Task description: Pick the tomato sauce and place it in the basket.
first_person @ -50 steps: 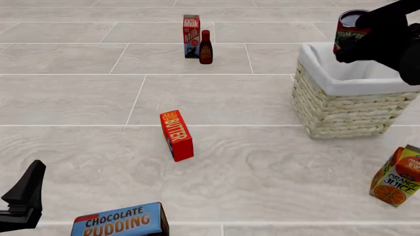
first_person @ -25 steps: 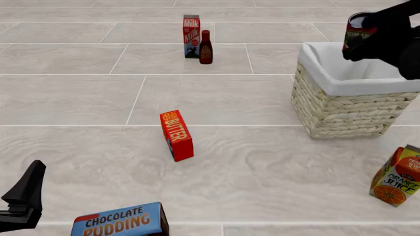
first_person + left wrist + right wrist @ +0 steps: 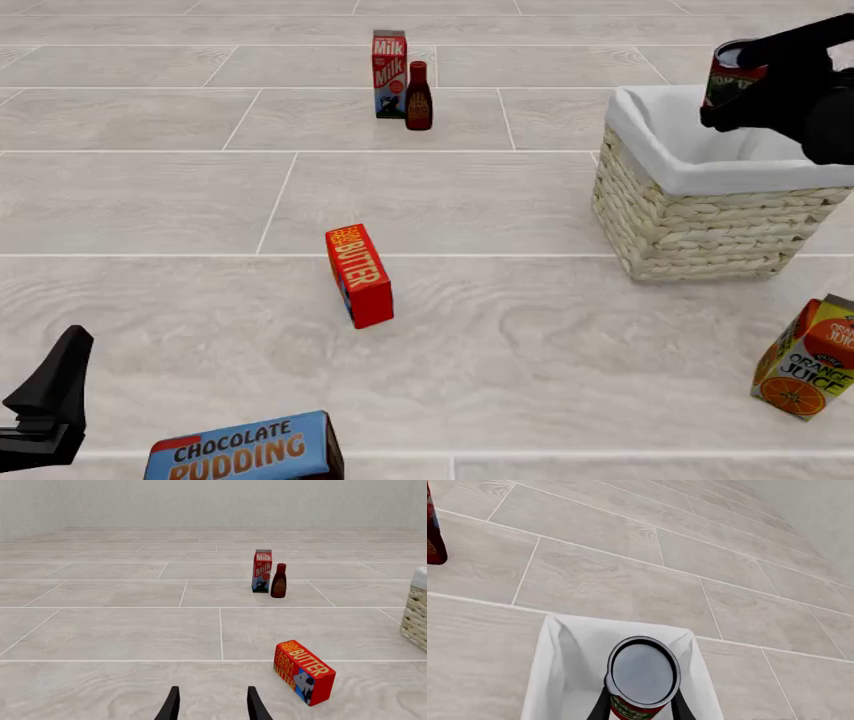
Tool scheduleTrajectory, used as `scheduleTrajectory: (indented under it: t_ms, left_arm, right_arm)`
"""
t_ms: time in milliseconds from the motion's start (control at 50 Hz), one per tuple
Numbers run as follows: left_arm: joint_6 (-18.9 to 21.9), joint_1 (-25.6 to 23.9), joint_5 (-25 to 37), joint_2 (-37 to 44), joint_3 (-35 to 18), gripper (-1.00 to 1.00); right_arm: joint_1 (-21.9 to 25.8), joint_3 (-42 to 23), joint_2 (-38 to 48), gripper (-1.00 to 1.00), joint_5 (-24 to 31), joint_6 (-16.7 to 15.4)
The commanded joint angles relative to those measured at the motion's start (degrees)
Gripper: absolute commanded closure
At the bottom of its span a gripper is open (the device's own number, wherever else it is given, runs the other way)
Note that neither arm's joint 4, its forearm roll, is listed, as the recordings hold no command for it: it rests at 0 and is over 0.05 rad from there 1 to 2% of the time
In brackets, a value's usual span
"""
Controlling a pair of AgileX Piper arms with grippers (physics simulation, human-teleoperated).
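Overhead, right gripper (image 3: 747, 85) pinches the tomato sauce (image 3: 729, 72) above the basket (image 3: 694, 215).

Bright, even, shadowless simulator light; all views sharp, without glare.

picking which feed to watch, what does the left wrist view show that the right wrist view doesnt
Only the left wrist view shows the milk carton, the butter box and the left gripper, open over bare floor.

Only the right wrist view shows the tomato sauce held in the right gripper above the basket's white lining.

Both show the basket, though the left wrist view catches only its edge, and the tiled floor.
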Motion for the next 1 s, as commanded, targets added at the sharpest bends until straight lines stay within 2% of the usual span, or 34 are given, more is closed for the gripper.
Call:
scheduleTrajectory:
  t_ms: [20,620,940,960,1000]
  left_arm:
    - [0.0,0.0,0.0,0.0,0.0,-1.0]
    - [0.0,0.0,0.0,0.0,0.0,-1.0]
    - [0.0,0.0,0.0,0.0,0.0,-1.0]
    - [0.0,0.0,0.0,0.0,0.0,-1.0]
    - [0.0,0.0,0.0,0.0,0.0,-1.0]
  right_arm:
    - [-0.7,-0.5,1.9,1.0,-0.8,1.7]
    - [-0.7,2.6,3.9,1.0,-3.2,2.7]
    - [-1.1,2.4,5.1,1.0,-3.6,1.9]
    - [-1.3,2.5,5.1,-1.0,-3.8,1.6]
    - [-1.2,2.5,4.9,-1.0,-3.8,1.8]
